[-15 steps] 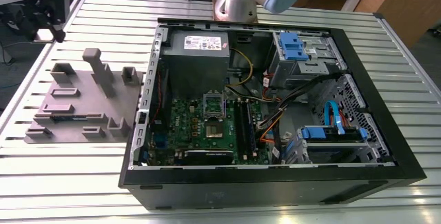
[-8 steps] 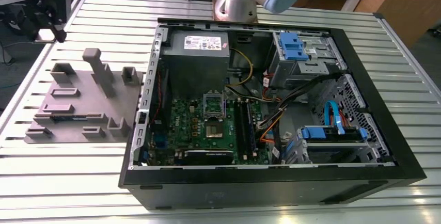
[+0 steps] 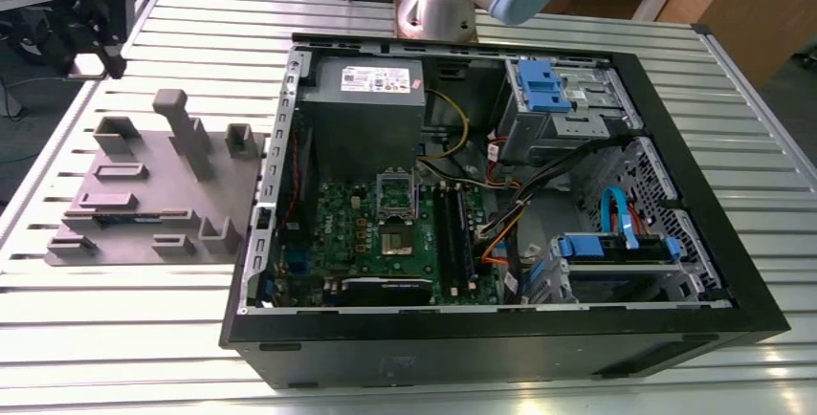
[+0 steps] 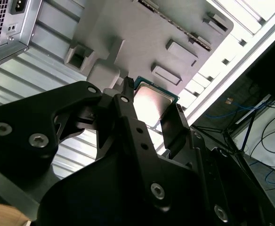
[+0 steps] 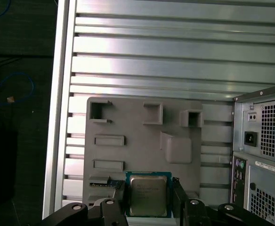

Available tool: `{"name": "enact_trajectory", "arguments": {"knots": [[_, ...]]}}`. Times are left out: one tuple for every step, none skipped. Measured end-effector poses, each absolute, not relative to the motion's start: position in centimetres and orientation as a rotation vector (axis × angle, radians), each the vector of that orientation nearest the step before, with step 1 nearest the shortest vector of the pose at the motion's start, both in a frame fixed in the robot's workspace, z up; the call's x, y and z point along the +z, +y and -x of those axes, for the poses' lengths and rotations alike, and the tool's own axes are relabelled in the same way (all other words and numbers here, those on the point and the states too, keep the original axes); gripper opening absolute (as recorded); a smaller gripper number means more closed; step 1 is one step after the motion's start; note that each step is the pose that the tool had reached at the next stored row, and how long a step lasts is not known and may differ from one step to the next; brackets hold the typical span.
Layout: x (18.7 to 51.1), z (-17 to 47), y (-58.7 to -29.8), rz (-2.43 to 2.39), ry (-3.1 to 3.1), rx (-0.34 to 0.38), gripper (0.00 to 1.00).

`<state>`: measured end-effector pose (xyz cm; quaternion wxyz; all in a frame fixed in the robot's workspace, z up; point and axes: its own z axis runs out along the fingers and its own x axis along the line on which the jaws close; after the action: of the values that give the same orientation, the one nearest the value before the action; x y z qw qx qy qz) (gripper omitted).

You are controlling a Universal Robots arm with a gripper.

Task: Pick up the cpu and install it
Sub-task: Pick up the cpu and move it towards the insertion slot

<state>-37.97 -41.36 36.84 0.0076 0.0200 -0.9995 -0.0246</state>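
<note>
**Holding the cpu above the fixture**

The gripper [image 5: 149,188] has its jaws clamped on the cpu [image 5: 148,197], over the grey fixture plate [image 5: 142,141]. Pick-up looks complete. Installation in the motherboard socket [image 3: 396,195] is not yet done.

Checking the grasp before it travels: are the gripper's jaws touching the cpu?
Touching. The first wrist view shows the gripper closed on the cpu, one jaw against each side edge, no gap, held above the grey fixture.

cpu [image 5: 148,195] silver-grey top, rim seemingly teal; fixture plate [image 5: 137,155] plain grey; table [image 5: 151,61] ribbed silver.
</note>
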Motion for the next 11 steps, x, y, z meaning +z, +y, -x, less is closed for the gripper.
{"name": "enact_trajectory", "arguments": {"knots": [[36.84,37.94,-41.36,-0.063,-3.125,-0.077,0.47],[36.85,37.9,-41.36,-0.063,-3.125,-0.077,0.47],[36.85,37.88,-41.36,-0.063,-3.125,-0.077,0.47],[36.84,37.84,-41.36,-0.063,-3.125,-0.077,0.47],[36.85,37.8,-41.36,-0.063,-3.125,-0.077,0.47],[36.85,37.76,-41.36,-0.063,-3.125,-0.077,0.47],[36.85,37.73,-41.36,-0.063,-3.125,-0.077,0.47],[36.84,37.7,-41.36,-0.063,-3.125,-0.077,0.47],[36.84,37.66,-41.36,-0.063,-3.125,-0.077,0.47],[36.85,37.64,-41.36,-0.063,-3.125,-0.077,0.47],[36.85,37.61,-41.36,-0.063,-3.125,-0.077,0.47]]}}
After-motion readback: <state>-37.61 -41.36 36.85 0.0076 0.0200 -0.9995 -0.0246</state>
